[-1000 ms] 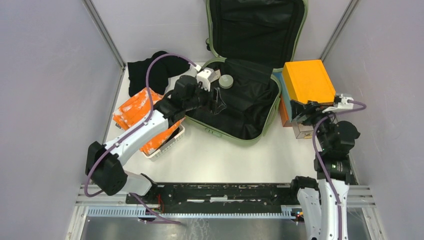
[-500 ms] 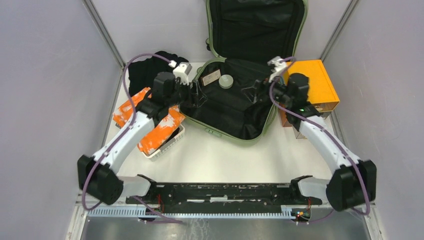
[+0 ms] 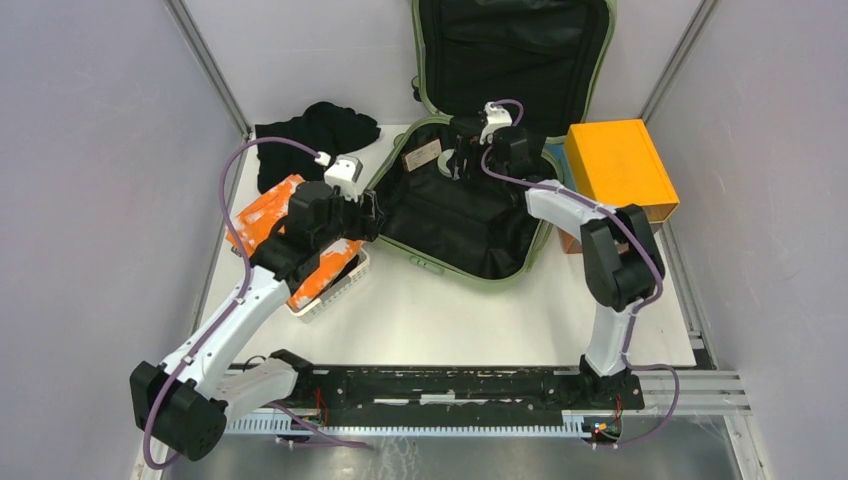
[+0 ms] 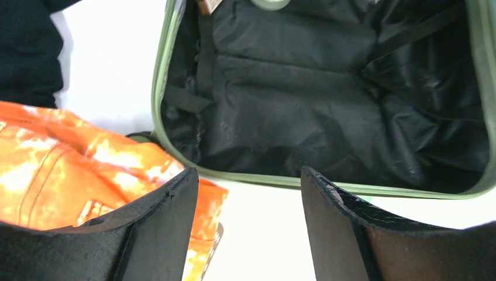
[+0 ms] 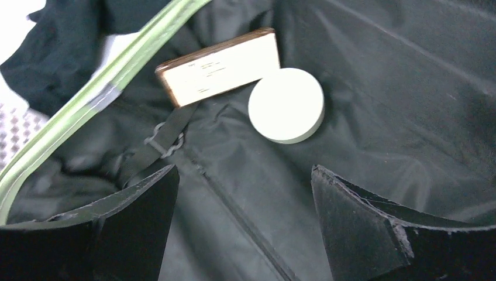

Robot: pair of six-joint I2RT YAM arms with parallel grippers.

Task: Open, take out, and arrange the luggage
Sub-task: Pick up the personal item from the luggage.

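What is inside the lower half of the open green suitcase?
A flat labelled box and a round pale disc, close together, on the black lining of the suitcase. Anything beneath the lining's folds is hidden.

suitcase (image 3: 510, 60): top of the raised lid cut off by the overhead view's upper edge.
basket (image 3: 338, 283): mostly covered by orange cloth (image 3: 262, 215) and the left arm (image 3: 255, 295); what it holds cannot be told.
flat box (image 5: 219, 65): label print too small to read.
round disc (image 4: 270, 3): cut by the left wrist view's top edge.
black cloth (image 4: 26, 52): cropped at the corner, blurred.
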